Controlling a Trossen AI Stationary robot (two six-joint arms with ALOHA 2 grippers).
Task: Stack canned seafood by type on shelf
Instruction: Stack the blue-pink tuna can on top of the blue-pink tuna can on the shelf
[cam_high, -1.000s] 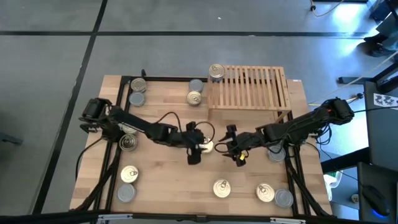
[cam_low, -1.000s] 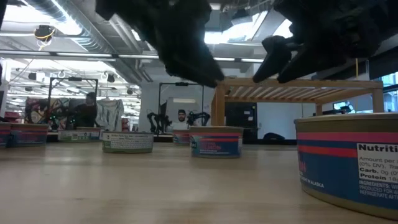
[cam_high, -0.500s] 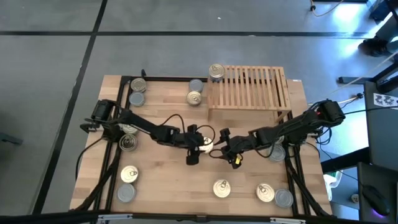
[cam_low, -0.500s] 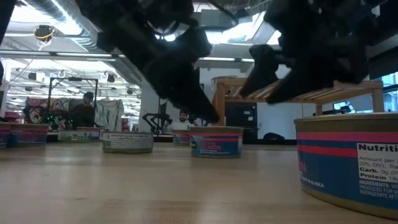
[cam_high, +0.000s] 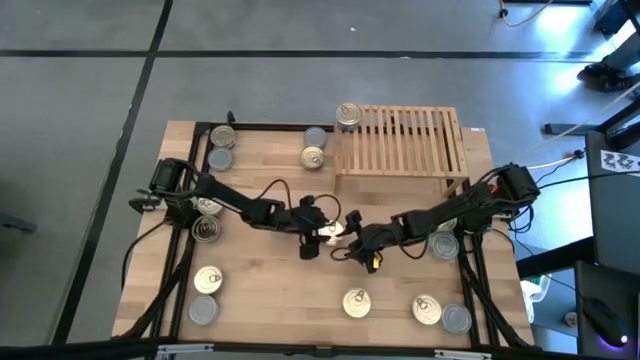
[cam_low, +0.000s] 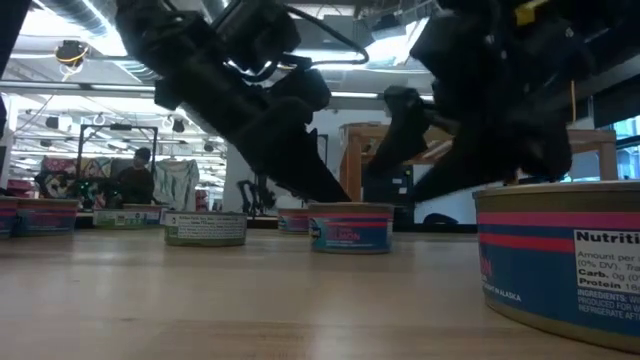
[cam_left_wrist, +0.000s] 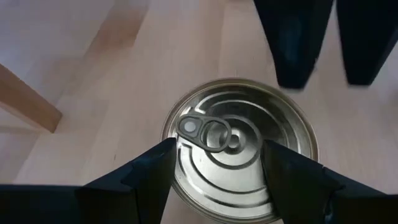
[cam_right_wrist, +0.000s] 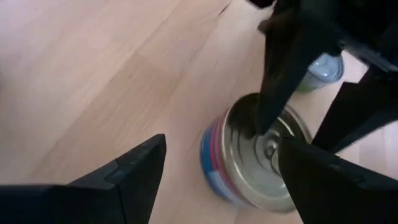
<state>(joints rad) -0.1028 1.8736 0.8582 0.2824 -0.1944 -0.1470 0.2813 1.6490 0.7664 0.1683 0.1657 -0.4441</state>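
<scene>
My left gripper (cam_left_wrist: 214, 168) spread partway, over pull-tab tin (cam_left_wrist: 239, 146) mid-tabletop (cam_high: 270, 290), not clamped. My right gripper (cam_high: 352, 240) just slid in opposite, also spread. Shelf (cam_high: 400, 140) well apart; pickup pending, crowding risk.

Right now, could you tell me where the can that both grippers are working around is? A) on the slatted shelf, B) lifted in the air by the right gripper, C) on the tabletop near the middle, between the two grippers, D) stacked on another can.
C: the can sits on the bare tabletop, the open left gripper over its lid and the open right gripper just beside it; the shelf lies farther back.
</scene>
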